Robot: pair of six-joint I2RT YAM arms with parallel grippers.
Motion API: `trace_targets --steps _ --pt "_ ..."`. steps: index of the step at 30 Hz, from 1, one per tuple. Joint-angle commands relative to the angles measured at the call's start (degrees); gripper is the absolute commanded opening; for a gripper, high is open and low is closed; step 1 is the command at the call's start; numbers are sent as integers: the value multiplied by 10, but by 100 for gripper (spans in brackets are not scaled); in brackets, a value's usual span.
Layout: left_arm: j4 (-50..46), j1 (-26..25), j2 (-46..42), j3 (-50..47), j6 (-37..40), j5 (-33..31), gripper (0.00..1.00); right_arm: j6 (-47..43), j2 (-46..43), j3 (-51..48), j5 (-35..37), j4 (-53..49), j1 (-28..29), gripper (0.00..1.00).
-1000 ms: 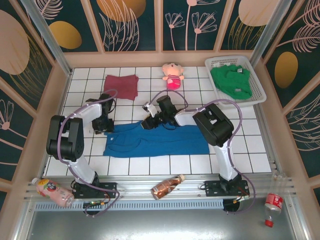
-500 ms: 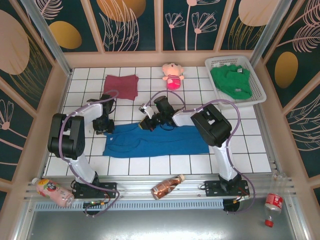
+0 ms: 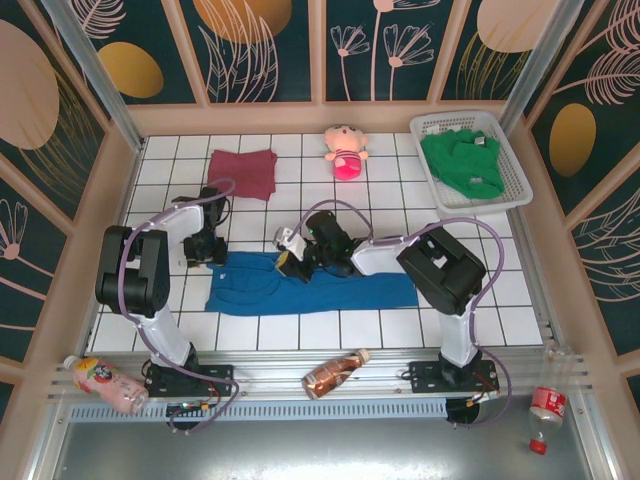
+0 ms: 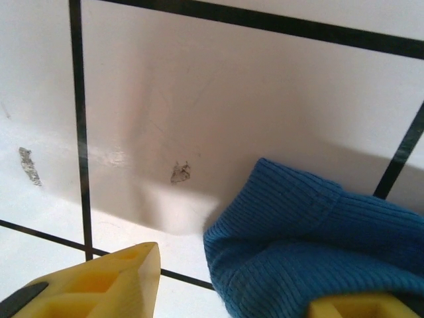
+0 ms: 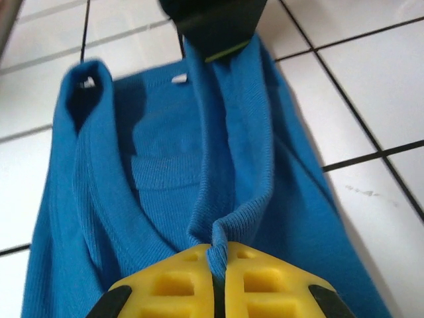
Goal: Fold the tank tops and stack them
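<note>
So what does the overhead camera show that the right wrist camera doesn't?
Overhead adds the whole scene: the maroon tank top folded at the back, the green tank top in the white basket, the pink doll and the left gripper. The right wrist adds close detail: the right gripper shut on a ribbed fold of cloth. Both show the blue tank top lying on the tiled table.

Bare tiles (image 3: 300, 170) between maroon top (image 3: 243, 172) and doll (image 3: 346, 152); basket (image 3: 515, 165) blocks far-right corner; near tile row apparently open.
</note>
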Motion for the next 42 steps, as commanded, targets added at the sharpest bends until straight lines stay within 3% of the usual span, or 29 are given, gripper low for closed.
trace_targets --steps 1,8,14,17,22,26,30,34,38,42 --pt "-17 3 -29 0 -3 38 52 -71 2 -20 69 3 18 8" --pt "-70 4 -72 0 -28 42 58 -86 1 -31 91 0 19 20" --pt "-88 4 -94 72 -62 95 58 -83 -3 -32 77 -1 18 34" --pt "-68 3 -92 90 -76 134 54 -62 -16 -37 63 7 14 37" --pt "-9 3 -70 10 -89 201 41 -9 -65 -62 25 31 -6 43" --pt "-33 3 -66 -18 -76 109 43 0 -104 -86 19 21 -18 43" --pt "-23 3 -75 -30 -77 66 46 17 -135 -113 21 20 -37 43" --pt "-4 4 -57 -51 -71 71 45 23 -159 -139 38 3 -56 43" --pt "-3 5 -54 -49 -67 29 44 31 -187 -169 52 -10 -77 43" --pt "35 6 -46 -51 -70 90 36 39 -207 -190 55 -19 -92 43"
